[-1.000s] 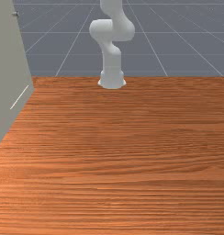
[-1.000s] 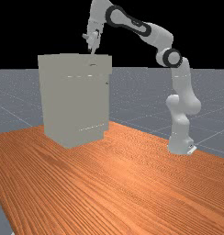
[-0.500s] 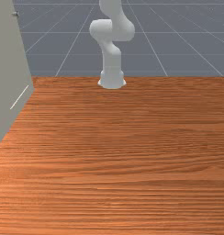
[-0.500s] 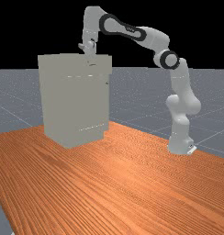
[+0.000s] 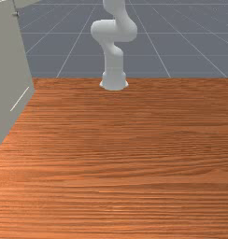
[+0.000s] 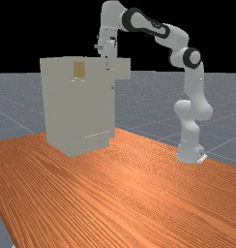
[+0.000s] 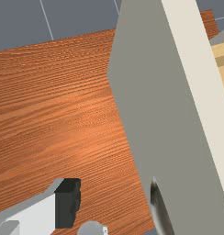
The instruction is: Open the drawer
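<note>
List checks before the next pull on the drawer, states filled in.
1. Drawer out of the cabinet: ok, its front stands out and its wooden side shows.
2. Drawer at end of travel: cannot tell.
3. Gripper at the handle: ok, it is down at the drawer's front.
4. Gripper shut on handle: not ok, a gap separates the dark-tipped finger from it.
5. Cabinet upright on the table: ok.
</note>
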Robot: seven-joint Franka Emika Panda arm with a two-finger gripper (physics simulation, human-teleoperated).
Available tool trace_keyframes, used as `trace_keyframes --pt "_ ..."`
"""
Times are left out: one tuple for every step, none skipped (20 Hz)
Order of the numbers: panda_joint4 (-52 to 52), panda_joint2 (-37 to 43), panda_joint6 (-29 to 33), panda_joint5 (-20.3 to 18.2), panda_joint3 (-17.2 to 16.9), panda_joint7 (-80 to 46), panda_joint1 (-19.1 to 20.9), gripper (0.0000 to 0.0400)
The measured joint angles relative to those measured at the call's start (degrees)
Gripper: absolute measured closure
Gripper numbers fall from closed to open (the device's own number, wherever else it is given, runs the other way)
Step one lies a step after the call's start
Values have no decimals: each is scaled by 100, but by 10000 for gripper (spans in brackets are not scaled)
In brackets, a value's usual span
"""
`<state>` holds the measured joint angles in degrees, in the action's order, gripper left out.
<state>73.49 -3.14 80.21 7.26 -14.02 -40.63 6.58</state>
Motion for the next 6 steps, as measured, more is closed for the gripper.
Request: trace_keyframes --pt "66 62 -18 0 108 -129 -52 0" --pt "124 123 -65 -1 229 -285 -79 0" --pt "147 147 -92 -11 372 -429 -129 0" --pt "198 205 -163 -11 517 -574 -175 0" --pt "241 254 -211 -15 662 -709 -201 0" --pt "288 305 -266 -22 819 -848 -225 0"
